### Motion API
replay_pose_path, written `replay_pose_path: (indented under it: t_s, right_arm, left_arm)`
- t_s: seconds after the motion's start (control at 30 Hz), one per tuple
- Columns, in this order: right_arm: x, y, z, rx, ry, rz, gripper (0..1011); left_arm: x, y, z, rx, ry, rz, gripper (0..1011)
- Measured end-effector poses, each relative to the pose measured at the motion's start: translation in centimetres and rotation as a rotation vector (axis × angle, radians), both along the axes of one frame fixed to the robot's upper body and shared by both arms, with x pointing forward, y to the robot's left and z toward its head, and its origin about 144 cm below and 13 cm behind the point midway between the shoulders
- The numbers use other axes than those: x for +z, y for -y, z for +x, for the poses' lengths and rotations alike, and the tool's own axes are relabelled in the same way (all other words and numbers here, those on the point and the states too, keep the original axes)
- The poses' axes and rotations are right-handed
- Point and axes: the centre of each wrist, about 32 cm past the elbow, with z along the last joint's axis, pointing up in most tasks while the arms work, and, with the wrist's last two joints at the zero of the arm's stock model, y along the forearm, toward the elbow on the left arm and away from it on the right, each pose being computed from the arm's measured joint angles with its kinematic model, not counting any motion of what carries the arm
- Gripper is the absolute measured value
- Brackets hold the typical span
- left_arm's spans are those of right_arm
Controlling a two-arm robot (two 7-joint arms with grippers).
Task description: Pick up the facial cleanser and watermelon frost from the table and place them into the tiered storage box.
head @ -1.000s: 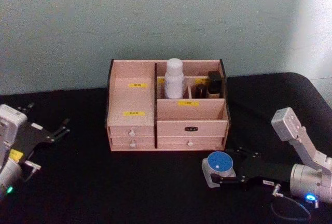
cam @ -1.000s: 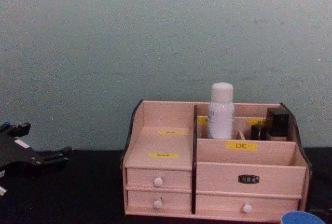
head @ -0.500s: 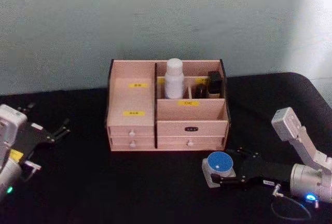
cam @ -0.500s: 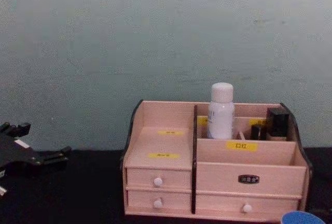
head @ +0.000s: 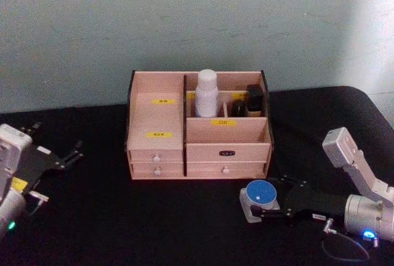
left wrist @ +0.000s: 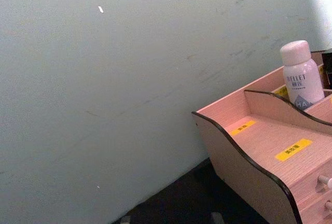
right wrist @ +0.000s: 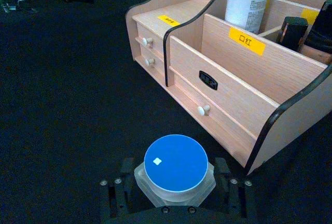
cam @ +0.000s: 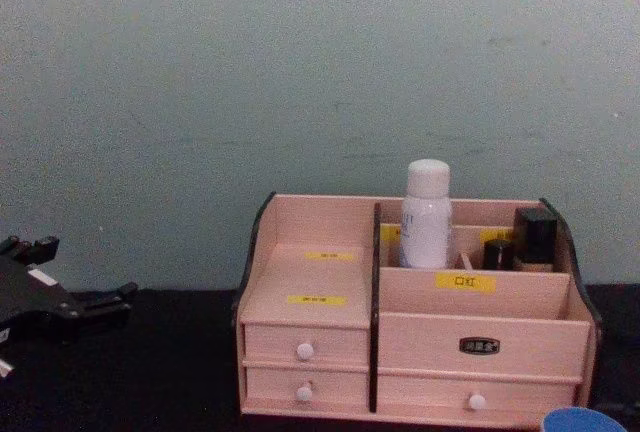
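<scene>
The right gripper (right wrist: 174, 171) lies low on the table (head: 154, 217), near and to the right of the tiered storage box (head: 228, 132). Its two black fingers (right wrist: 123, 172) stand open on either side of a blue-lidded jar (right wrist: 175, 162), only starting to close, so it does not have hold of it yet. The jar sits on the table just in front of the box's right front corner. Farther off, a white bottle (head: 207, 93) stands upright in a far compartment of the box, with two dark containers (head: 254, 100) in the compartments to its right. The left gripper (head: 71, 152) is parked at the near left, well apart from the box. As I judge it, the task is about half done: the bottle is probably one of the two items, already stowed, and the jar is the other, not yet grasped. No readable label shows which item is which. The chest view cuts the jar down to a sliver of blue, and the drawers hide whatever they hold.
</scene>
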Motion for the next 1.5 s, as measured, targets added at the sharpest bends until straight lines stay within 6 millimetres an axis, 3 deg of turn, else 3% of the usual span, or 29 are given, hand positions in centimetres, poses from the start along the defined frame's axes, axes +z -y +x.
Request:
replay_pose_path:
  t_s: [0.4,1.5]
  right_arm:
    - [0.01,0.00,0.00,0.000,0.001,0.000,711]
    - [0.47,0.19,0.24,0.027,0.024,0.021,707]
  left_arm:
    - [0.00,0.00,0.00,0.000,0.000,0.000,1001]
    - [0.00,0.00,0.00,0.000,0.000,0.000,1001]
